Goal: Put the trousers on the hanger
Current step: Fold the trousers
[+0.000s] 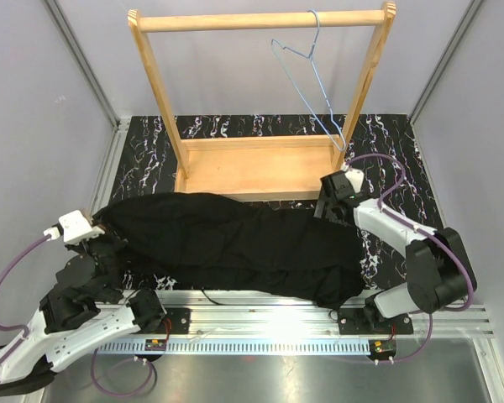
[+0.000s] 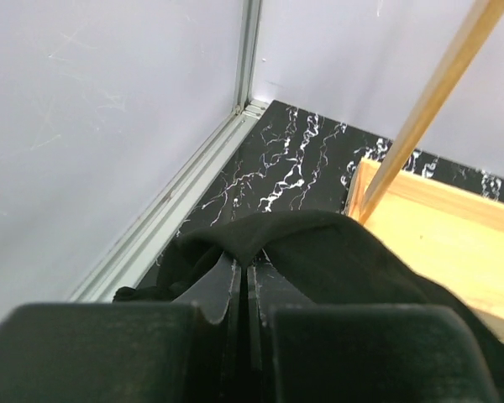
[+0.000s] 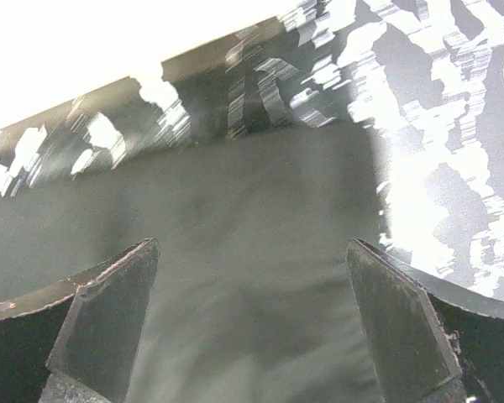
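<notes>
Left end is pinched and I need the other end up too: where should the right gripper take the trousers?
Probably best at the trousers' far right corner, under the open right gripper. Come straight down: the cloth lies flat on the table, so the fingers must pinch up a fold.

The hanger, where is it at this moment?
In the top view, the hanger hangs by its hook on the top bar of the rack, near the bar's right end, beyond the trousers.
</notes>
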{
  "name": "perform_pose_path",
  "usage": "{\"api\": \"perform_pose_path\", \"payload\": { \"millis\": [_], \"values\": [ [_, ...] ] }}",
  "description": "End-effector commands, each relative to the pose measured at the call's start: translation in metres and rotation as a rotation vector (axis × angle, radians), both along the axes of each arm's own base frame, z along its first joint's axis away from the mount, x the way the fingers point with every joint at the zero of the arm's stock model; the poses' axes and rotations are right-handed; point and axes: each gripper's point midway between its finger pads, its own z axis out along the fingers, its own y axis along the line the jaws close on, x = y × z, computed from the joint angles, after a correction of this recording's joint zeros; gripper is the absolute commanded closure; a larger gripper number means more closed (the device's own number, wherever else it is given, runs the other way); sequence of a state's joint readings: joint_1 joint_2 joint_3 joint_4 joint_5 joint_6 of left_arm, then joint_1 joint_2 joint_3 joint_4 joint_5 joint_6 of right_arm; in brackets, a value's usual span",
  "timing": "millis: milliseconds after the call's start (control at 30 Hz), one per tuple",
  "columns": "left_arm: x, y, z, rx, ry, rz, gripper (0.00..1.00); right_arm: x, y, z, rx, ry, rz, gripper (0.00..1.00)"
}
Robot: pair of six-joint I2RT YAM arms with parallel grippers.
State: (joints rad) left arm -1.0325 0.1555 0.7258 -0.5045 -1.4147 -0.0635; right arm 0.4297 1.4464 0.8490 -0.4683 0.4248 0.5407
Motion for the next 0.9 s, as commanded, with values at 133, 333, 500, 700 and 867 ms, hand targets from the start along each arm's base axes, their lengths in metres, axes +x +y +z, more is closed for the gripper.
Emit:
{"api": "perform_pose_path", "payload": {
  "millis": [133, 333, 500, 700, 867],
  "values": [
    [0.012, -0.023, 0.006, 0.045, 0.021, -0.037, 1.00, 0.035, -0.038, 0.013, 0.072, -0.072, -0.115, 0.00],
    [0.021, -0.040, 0.003, 0.096, 0.062, -0.072, 1.00, 0.046, -0.035, -0.008, 0.036, -0.011, -0.065, 0.00],
    [0.021, -0.041, 0.002, 0.097, 0.068, -0.072, 1.00, 0.056, -0.030, -0.024, 0.061, 0.046, -0.053, 0.00],
    [0.021, -0.041, 0.001, 0.096, 0.068, -0.074, 1.00, 0.054, -0.017, -0.049, 0.158, 0.125, -0.016, 0.12],
    [0.021, -0.040, 0.001, 0.094, 0.066, -0.071, 1.00, 0.045, -0.020, -0.051, 0.168, 0.140, -0.027, 0.89]
  ]
}}
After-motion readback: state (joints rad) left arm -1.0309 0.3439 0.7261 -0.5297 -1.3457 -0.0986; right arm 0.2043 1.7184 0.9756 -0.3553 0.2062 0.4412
